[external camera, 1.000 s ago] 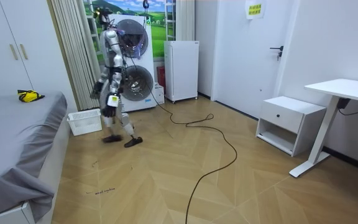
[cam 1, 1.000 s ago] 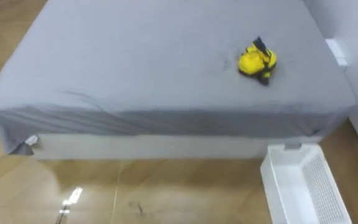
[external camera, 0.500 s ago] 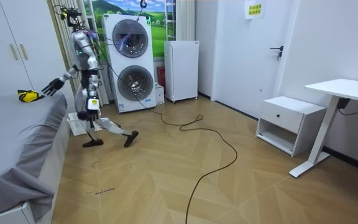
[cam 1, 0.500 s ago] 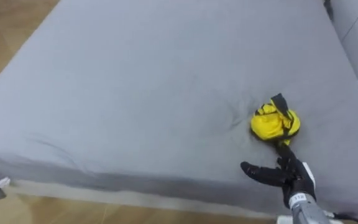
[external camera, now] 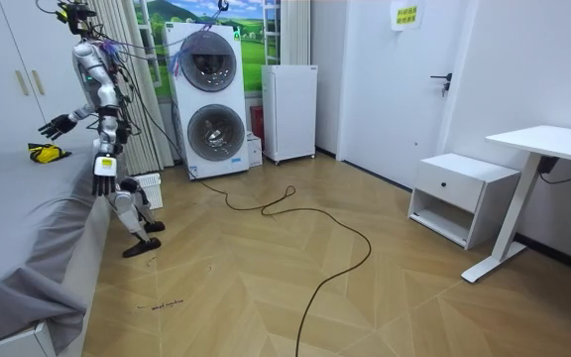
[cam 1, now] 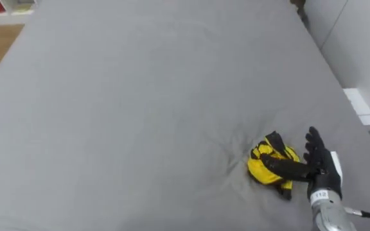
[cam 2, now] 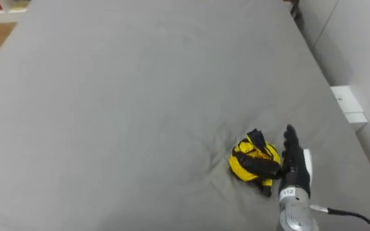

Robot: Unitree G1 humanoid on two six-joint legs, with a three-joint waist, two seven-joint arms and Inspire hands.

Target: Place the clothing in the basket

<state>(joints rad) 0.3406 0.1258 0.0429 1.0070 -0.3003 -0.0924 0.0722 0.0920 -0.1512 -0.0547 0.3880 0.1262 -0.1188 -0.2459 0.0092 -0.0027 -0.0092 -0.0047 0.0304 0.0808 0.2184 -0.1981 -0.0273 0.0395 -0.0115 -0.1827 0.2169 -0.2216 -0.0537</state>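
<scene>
Left eye view: the right hand (cam 1: 321,173) lies open at the yellow clothes (cam 1: 261,172) on the bed (cam 1: 121,115) — thumb across them, nothing gripped. Seemingly the grasp step; next it must close round them.

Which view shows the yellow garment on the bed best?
The left eye view: the yellow garment shows close up, bunched on the grey bed, the thumb of the right hand across it. The right eye view shows much the same; the room view, a small yellow patch.
</scene>
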